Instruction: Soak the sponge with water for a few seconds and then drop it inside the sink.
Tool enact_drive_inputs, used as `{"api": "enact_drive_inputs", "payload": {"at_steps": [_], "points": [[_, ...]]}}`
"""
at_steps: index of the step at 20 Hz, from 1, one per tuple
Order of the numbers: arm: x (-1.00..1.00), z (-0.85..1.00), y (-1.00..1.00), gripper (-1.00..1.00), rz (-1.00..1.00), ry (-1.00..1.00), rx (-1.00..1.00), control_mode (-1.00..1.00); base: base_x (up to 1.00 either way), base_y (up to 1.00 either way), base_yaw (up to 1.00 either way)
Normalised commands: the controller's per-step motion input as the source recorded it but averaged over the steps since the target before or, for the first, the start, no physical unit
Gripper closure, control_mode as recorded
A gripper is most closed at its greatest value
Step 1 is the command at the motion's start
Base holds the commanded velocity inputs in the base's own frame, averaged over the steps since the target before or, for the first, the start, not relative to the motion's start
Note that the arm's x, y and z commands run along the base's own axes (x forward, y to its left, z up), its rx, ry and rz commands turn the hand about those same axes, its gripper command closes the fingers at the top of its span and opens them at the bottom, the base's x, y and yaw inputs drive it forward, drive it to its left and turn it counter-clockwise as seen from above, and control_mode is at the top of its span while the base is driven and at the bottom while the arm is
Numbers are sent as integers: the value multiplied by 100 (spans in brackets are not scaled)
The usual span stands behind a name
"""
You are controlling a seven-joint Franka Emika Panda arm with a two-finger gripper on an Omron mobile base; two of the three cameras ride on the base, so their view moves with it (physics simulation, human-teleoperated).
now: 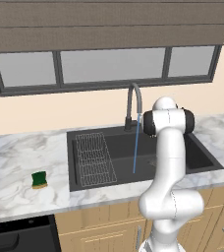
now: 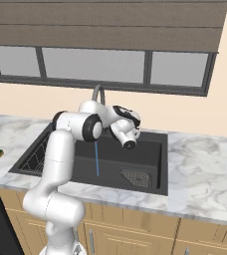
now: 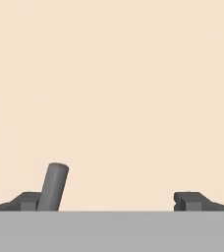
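The sponge (image 1: 39, 179) lies on the marble tabletop (image 1: 15, 162), well left of the sink (image 1: 128, 178) and apart from its rim. Water (image 1: 135, 147) falls from the faucet (image 1: 133, 106) into the basin beside the rack (image 1: 94, 160). The end effector (image 3: 106, 202) is released, jaws wide and empty, above the sink and facing the wall (a dark handle (image 3: 54, 187) shows at one fingertip). The risk, I judge: the long sweep left could clip the faucet, or a shallow grasp could slip.
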Motion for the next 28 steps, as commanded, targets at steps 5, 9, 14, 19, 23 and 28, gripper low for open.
{"api": "enact_drive_inputs", "payload": {"at_steps": [5,9,14,19,23,28], "points": [[-12,2,-57,-100,-2,0,5,-100,0,0,0],[-26,27,-32,-100,0,1,14,-100,0,0,0],[-30,29,-31,-100,0,4,13,-100,0,0,0],[-30,36,-28,-100,0,10,11,-100,0,0,0],[-23,41,-26,-100,0,22,2,-100,0,0,0],[-17,24,-36,-100,-3,32,0,-100,0,0,0]]}}
